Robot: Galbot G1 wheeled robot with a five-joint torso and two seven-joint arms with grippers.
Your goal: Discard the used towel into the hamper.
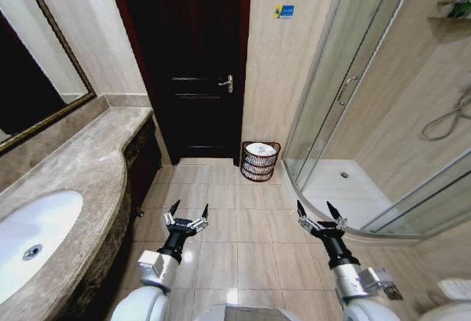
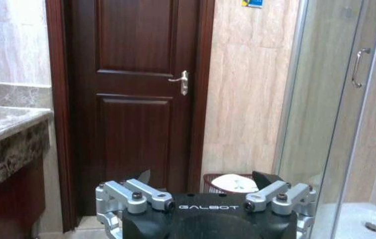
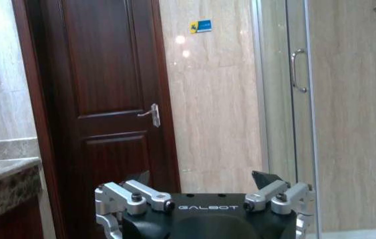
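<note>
Before a tiled bathroom, we take stock with both arms held low and forward.

Room: we face a dark wooden door [image 1: 193,63] at the far end, a glass shower enclosure [image 1: 346,100] to our right and a marble counter [image 1: 81,166] with a white basin [image 1: 33,236] to our left.

Floor: pale tiles [image 1: 235,218] run bare between us and the far wall.

Hamper: the hamper [image 1: 260,160] stands on the floor at the far wall, between the door frame and the shower glass, well apart from both grippers. Something white lies inside it [image 2: 235,183]; we cannot tell whether that is the used towel.

Left gripper: the left gripper [image 1: 187,213] hangs over the tiles near the counter's edge, its jaws spread and holding nothing.

Right gripper: the right gripper [image 1: 318,213] hangs level with it on the shower side, jaws likewise released and empty.

Step in hand: we judge this either the very start, with no towel yet in hand, or the finish, with the towel already dropped.

Next move: if the towel is still to be found, it calls for locating it first, then carrying it across to the hamper.
</note>
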